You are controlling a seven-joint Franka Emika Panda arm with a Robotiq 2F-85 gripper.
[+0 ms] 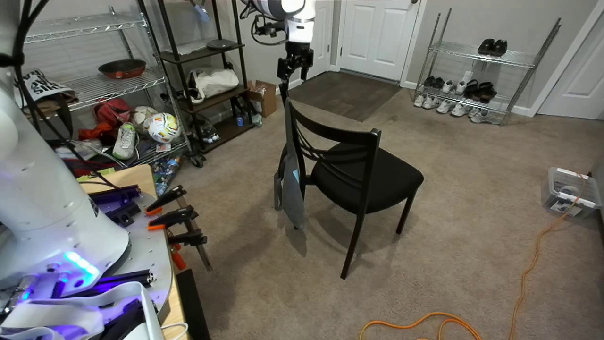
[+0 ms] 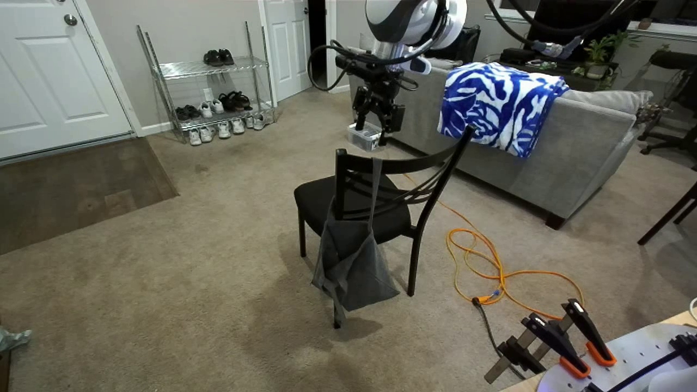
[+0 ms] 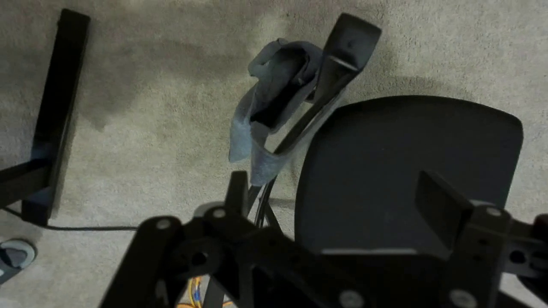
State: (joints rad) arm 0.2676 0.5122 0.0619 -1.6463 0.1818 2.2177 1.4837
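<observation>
A grey cloth bag (image 1: 293, 193) hangs by its strap from one corner of the backrest of a black chair (image 1: 373, 182). Both show in an exterior view, the bag (image 2: 359, 267) against the chair's back (image 2: 403, 163). My gripper (image 2: 371, 132) is open and empty, in the air above the chair. In the wrist view its fingers (image 3: 333, 184) are spread wide, with the dark seat (image 3: 406, 158) below between them. The bag (image 3: 278, 90) lies ahead of the left finger, its mouth partly open and its strap looped over the backrest post. The gripper appears to touch nothing.
A table edge with black and orange clamps (image 1: 172, 217) is near the robot base. An orange cord (image 2: 498, 272) lies on the carpet. A grey couch (image 2: 577, 158), wire shelves (image 1: 108, 80), a shoe rack (image 1: 476, 56) and a clear bin (image 1: 571, 191) stand around.
</observation>
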